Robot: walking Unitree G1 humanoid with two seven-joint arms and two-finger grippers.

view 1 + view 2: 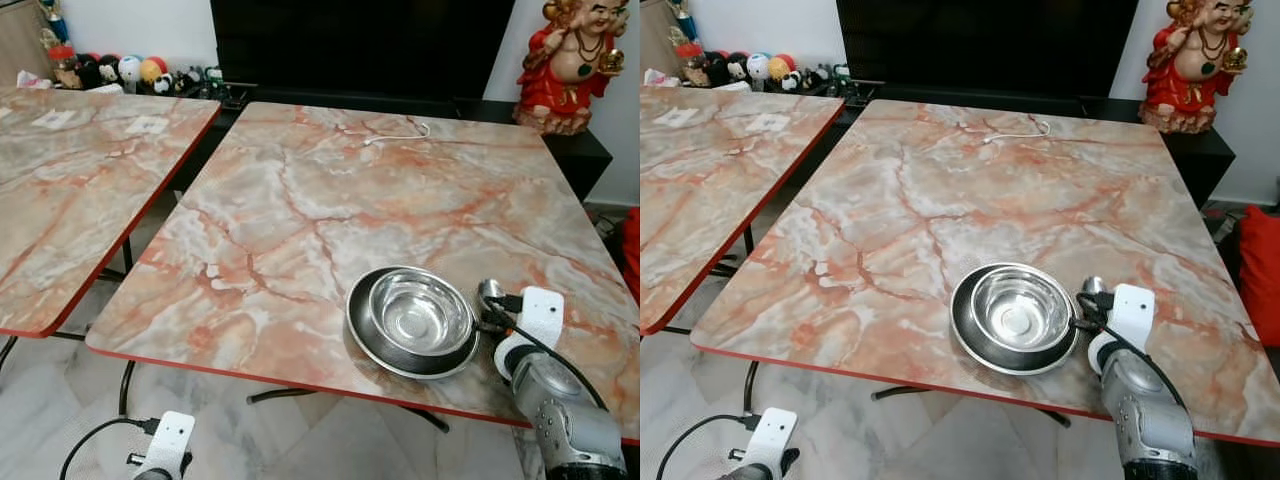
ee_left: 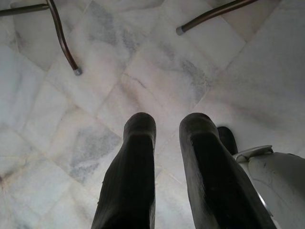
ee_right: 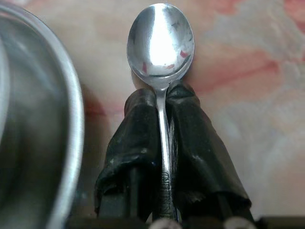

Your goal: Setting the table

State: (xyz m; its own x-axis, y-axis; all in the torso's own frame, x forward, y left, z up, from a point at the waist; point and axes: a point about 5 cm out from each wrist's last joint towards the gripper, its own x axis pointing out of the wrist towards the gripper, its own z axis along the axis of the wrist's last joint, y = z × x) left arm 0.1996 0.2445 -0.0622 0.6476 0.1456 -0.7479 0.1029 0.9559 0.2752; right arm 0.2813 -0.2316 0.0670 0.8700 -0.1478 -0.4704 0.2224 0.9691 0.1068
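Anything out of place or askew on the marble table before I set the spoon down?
Only the thin white cable lying loose at the far edge of the marble-patterned table. The steel bowl sits nested in the steel plate; the right gripper holds the steel spoon straight.

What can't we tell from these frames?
- Spoon handle: it shows between the right gripper fingers in the right wrist view; its end is cut off at the frame edge.
- Whether the spoon touches the table: head views show just its bowl, the wrist hiding the rest.
- Plate under the steel bowl: centre covered.
- Left gripper: over floor tiles, arm cut off.
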